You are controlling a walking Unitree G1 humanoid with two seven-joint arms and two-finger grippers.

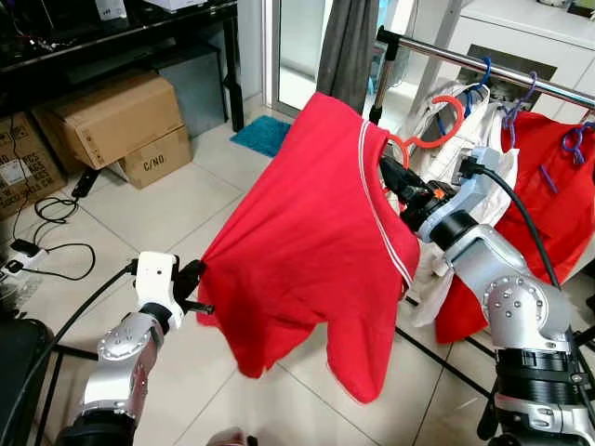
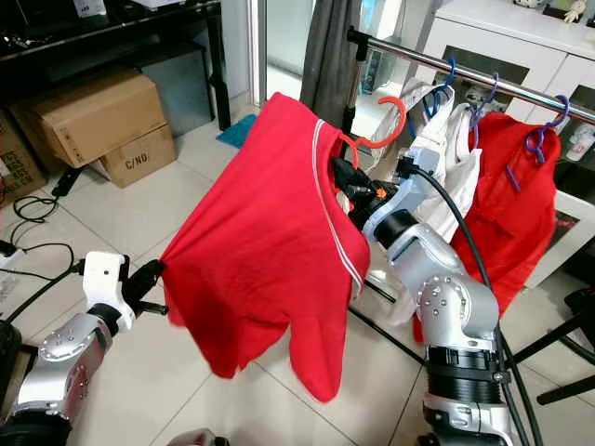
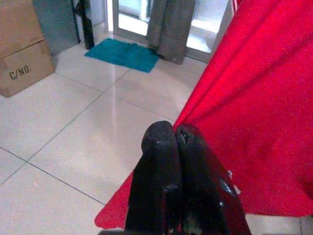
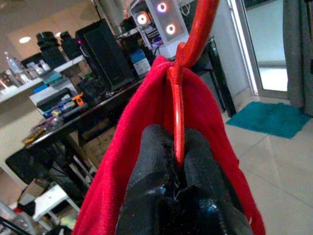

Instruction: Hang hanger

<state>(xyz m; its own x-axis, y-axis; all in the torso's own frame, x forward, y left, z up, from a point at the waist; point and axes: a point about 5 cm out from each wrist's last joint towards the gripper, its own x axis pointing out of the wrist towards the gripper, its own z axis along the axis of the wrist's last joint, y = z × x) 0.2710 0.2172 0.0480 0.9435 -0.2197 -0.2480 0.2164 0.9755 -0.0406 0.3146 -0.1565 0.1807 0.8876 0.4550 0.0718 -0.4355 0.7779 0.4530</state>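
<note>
A red shirt (image 1: 307, 251) with a white stripe hangs on an orange-red hanger (image 1: 439, 139), whose hook sticks up near the metal clothes rail (image 1: 502, 72). My right gripper (image 1: 395, 178) is shut on the hanger (image 4: 177, 122) at the shirt's neck, a little below and in front of the rail. My left gripper (image 1: 197, 281) is shut on the shirt's lower left edge (image 3: 195, 117), pulling the cloth out sideways above the tiled floor.
The rail carries a white garment (image 1: 469, 139), another red garment (image 1: 548, 186) and blue hangers (image 1: 516, 107). Cardboard boxes (image 1: 112, 121) and cables (image 1: 46, 232) lie at the left under a black desk. A teal mat (image 1: 263, 135) and grey curtain (image 1: 346, 46) are behind.
</note>
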